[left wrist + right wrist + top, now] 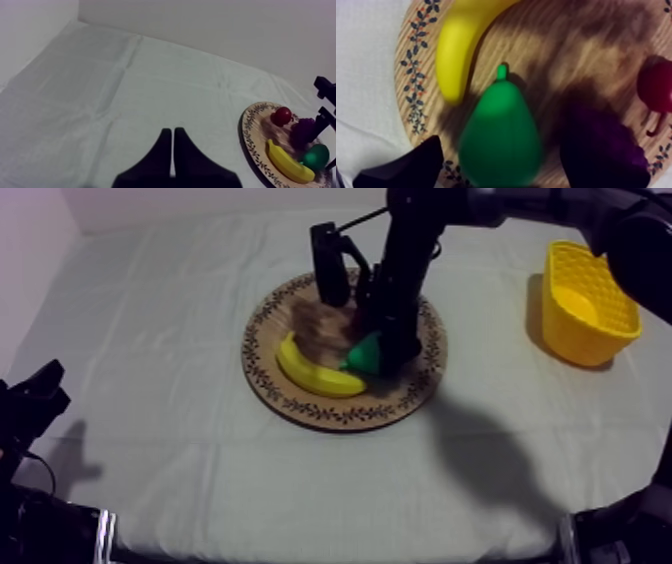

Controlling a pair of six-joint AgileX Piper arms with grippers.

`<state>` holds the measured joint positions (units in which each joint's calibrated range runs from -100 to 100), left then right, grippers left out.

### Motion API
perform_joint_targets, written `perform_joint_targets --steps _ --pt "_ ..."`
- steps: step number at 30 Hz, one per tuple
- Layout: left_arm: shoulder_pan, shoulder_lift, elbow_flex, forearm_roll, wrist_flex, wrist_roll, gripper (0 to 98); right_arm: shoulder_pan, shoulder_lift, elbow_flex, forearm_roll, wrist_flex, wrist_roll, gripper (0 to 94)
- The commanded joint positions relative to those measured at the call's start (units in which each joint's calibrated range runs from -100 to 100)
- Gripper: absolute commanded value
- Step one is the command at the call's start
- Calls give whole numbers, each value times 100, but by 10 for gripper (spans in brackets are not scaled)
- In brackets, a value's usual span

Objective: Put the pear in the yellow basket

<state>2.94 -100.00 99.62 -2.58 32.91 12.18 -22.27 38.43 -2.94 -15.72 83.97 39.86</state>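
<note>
A grey-white worktop (150, 318) carries the round wooden board (262, 323), with the yellow basket (585, 308) well apart on the right arm's side. On the board, beside the banana (315, 373), lies the green pear (501, 135). The right pincer (385, 348) hangs over it, fingers spread. The left pincer (172, 145) sits closed on nothing.

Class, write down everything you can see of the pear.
The pear is bright green, smooth and plastic-looking, with a short green stem. It lies on its side on the wooden board, stem toward the banana, the grapes close alongside. The right gripper hangs over it, open.
</note>
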Motion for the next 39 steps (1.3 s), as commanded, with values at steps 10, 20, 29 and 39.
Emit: perform_joint_targets --steps 10,20,29,39 --pt "-1 0 5 1 -1 1 1 -10 492 -197 -11 -27 22 522" --pt "-1 0 5 1 -1 1 1 6 400 -241 -23 42 14 261" --pt "-1 0 5 1 -1 1 1 130 -750 201 -50 246 -24 262" --pt "-1 0 5 1 -1 1 1 911 -2148 298 -358 151 -388 266"
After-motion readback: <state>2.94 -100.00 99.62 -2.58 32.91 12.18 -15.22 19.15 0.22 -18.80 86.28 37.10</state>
